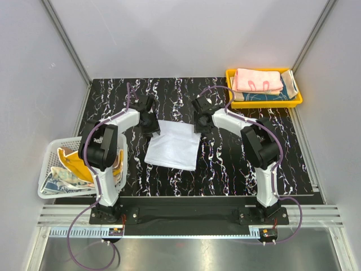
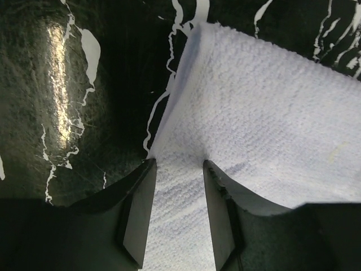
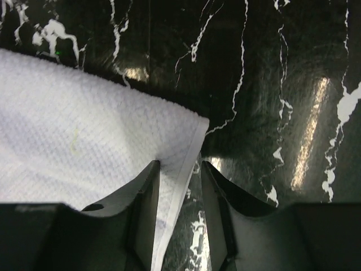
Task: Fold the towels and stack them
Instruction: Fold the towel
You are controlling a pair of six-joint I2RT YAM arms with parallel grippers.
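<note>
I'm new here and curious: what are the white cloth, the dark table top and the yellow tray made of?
White towel: likely cotton terry, matte; the wrist views show a nubby, looped weave.
Table top: probably glossy marble-look laminate, black with white veins and sharp light glints; real stone can't be ruled out.
Yellow tray: seems moulded plastic, smooth and evenly coloured.

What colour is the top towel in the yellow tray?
Pink folded cloth towel; best in top external view.
</note>
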